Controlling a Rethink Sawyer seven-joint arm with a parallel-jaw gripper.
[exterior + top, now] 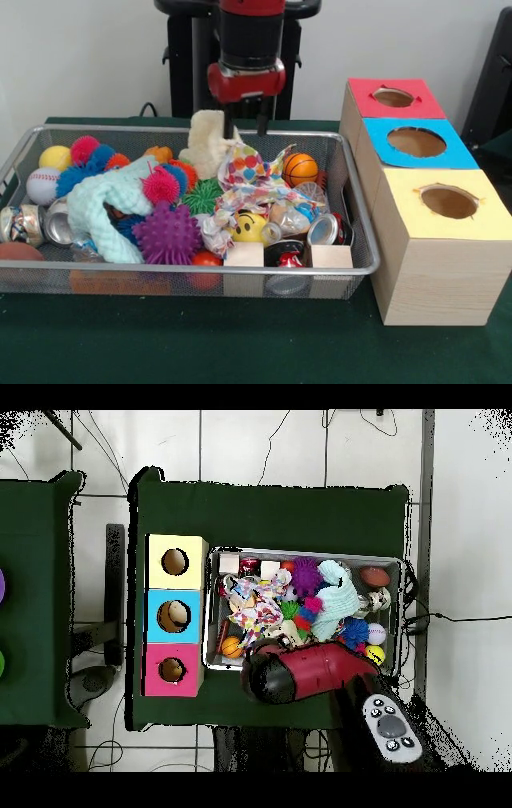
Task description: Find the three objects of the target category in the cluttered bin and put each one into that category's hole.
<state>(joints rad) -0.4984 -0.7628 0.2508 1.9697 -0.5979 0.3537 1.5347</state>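
The bin (200, 270) is a silver wire-mesh tray full of clutter; it also shows in the overhead view (305, 552). In it lie a purple spiky ball (166, 234), a yellow smiley ball (250, 226), a small basketball (299, 168), a baseball (42, 186), crushed cans (324, 230), a mint knitted cloth (108, 210) and a dotted cloth (252, 172). My gripper (245, 126) hangs open and empty above the bin's far side, beside a cream cloth (206, 142). In the overhead view the arm (310, 672) hides the gripper.
Three wooden boxes with round holes stand in a row beside the bin: red top (394, 98), blue top (416, 142), yellow top (448, 202). Two wooden blocks (244, 254) sit at the bin's near wall. The table has a dark green cover (240, 344).
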